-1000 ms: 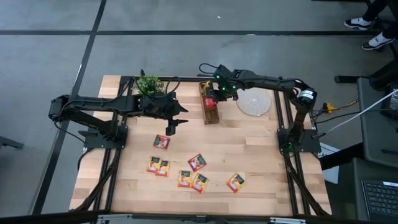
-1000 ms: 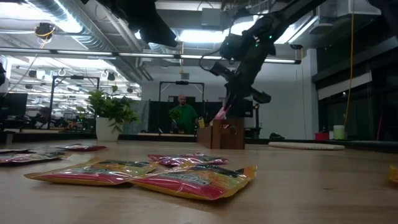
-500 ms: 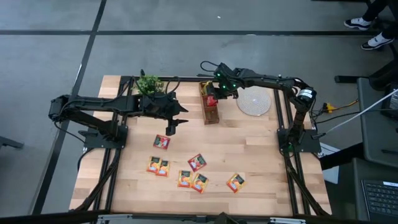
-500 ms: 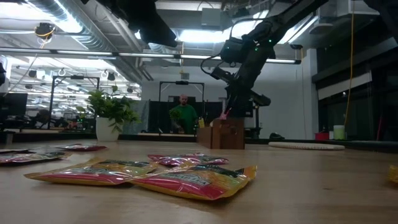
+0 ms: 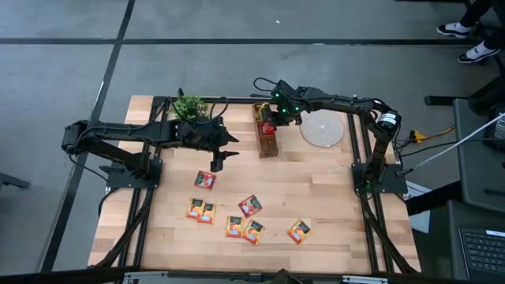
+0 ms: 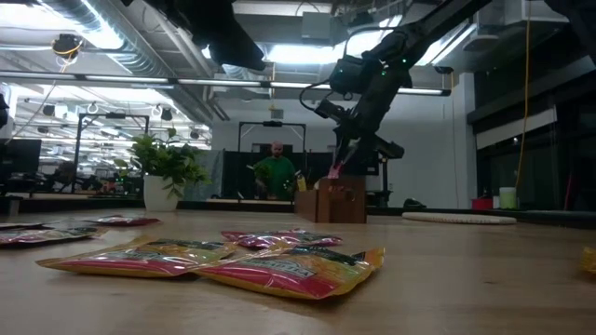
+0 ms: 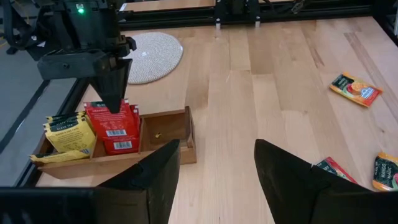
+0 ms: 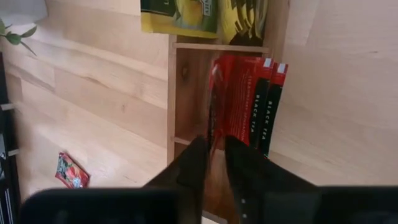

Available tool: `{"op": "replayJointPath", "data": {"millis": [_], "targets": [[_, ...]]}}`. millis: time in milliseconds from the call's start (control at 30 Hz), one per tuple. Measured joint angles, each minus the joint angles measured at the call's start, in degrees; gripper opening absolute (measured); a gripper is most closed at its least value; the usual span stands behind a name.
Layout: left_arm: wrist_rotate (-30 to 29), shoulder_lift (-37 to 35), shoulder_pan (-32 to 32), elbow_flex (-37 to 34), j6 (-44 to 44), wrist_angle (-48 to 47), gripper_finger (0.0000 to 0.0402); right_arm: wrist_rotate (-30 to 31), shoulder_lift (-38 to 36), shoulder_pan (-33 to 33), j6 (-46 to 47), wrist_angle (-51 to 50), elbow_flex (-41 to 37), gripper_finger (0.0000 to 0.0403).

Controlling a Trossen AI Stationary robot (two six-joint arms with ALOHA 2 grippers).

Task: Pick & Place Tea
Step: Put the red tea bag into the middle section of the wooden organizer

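My right fingers point down into the middle compartment of the wooden box, which stands at the counter's far edge. They are nearly together, only a thin gap between them, and the top edge of an upright red tea sachet runs into that gap. Whether I am pinching it or have let go I cannot tell. More red sachets stand packed just beside it in the same compartment. The yellow sachets fill the compartment nearest the far edge, and the third compartment holds no sachets. The round woven mat lies beside the box, toward the right edge.

My left fingers are half open and hold nothing. They hang above the counter near the potted plant, which stands at the far edge. A loose sachet lies flat close by them. The other loose sachets lie scattered toward the near edge
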Motion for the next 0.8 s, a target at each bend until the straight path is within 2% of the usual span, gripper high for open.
{"op": "replayJointPath", "data": {"millis": [167, 300, 533, 633, 800], "targets": [[-0.04, 0.00, 0.00, 0.00, -0.40, 0.00, 0.0203, 0.02, 0.00, -0.11, 0.06, -0.02, 0.00, 0.0108], [-0.04, 0.00, 0.00, 0.00, -0.40, 0.00, 0.0203, 0.02, 0.00, -0.15, 0.07, -0.03, 0.00, 0.0130], [-0.04, -0.29, 0.01, 0.00, -1.26, -2.06, 0.0203, 0.61, -2.45, 1.44, -4.17, -0.45, 0.00, 0.0135], [-0.07, -0.88, 0.00, 0.00, -3.38, -4.71, 0.0203, 1.31, -4.85, 4.31, -6.07, -1.06, 0.00, 0.0135], [-0.22, -2.56, -0.43, 0.00, -5.82, -8.48, 0.0203, 6.72, -8.92, 11.38, -9.33, -1.12, 0.00, 0.0135]]}}
